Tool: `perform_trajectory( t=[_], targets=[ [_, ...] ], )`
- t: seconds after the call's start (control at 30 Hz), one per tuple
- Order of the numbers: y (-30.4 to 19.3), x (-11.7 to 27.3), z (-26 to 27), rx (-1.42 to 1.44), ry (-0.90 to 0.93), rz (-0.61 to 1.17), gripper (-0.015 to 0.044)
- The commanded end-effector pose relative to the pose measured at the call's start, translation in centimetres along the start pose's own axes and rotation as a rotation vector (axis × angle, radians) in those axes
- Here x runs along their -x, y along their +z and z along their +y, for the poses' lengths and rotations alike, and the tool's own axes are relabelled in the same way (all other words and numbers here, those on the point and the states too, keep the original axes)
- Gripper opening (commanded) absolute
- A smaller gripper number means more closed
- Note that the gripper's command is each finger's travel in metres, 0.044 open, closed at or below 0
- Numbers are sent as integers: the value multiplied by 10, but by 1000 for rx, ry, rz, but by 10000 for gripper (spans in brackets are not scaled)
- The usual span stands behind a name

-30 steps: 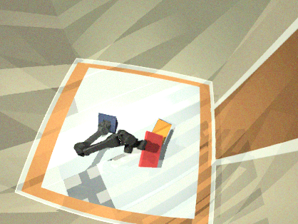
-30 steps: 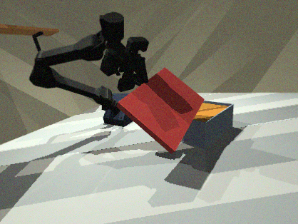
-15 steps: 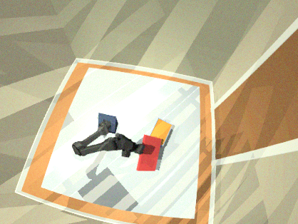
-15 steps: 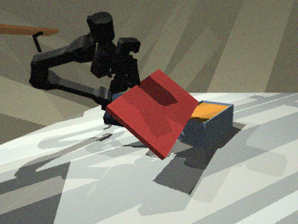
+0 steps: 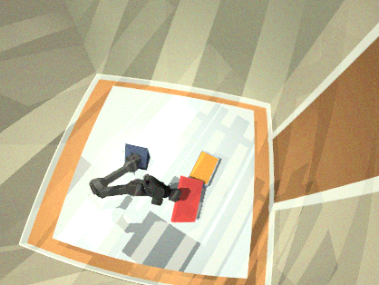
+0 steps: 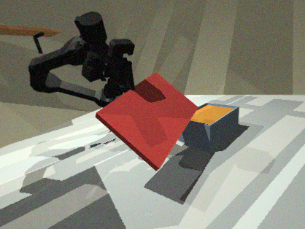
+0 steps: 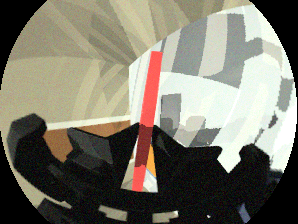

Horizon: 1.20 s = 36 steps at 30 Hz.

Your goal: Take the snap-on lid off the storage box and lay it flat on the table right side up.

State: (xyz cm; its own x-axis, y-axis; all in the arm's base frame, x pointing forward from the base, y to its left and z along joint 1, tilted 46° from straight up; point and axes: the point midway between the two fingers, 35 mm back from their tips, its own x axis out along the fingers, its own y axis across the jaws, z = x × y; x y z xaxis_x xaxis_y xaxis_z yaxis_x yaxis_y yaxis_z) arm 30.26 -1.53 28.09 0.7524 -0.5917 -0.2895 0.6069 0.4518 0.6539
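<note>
The storage box (image 5: 205,167) (image 6: 223,127) stands on the table (image 5: 150,109) (image 6: 263,189). It has dark blue-grey walls, its top is uncovered and its inside shows orange. The red lid (image 5: 187,210) (image 6: 142,127) (image 7: 152,90) is off the box, up in the air and steeply tilted, not flat. In the top view it overlaps the near end of the box; I cannot tell if they touch. My gripper (image 5: 178,194) (image 6: 132,88) (image 7: 145,125) is shut on the lid's upper edge. In the wrist view the lid is a thin red strip between the fingers.
The arm's dark blue base (image 5: 131,150) stands on the left part of the table in the top view. An orange border with a pale edge runs around the tabletop. The lid's shadow falls on the table below it, and shadows streak the surface.
</note>
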Motion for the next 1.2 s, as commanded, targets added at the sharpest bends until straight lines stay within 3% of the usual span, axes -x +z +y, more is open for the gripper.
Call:
perform_trajectory(
  t=[0.0,1.17],
  targets=[
    [8,2,2,-9,12,6,0],
    [79,4,1,-8,14,5,0]
  ],
)
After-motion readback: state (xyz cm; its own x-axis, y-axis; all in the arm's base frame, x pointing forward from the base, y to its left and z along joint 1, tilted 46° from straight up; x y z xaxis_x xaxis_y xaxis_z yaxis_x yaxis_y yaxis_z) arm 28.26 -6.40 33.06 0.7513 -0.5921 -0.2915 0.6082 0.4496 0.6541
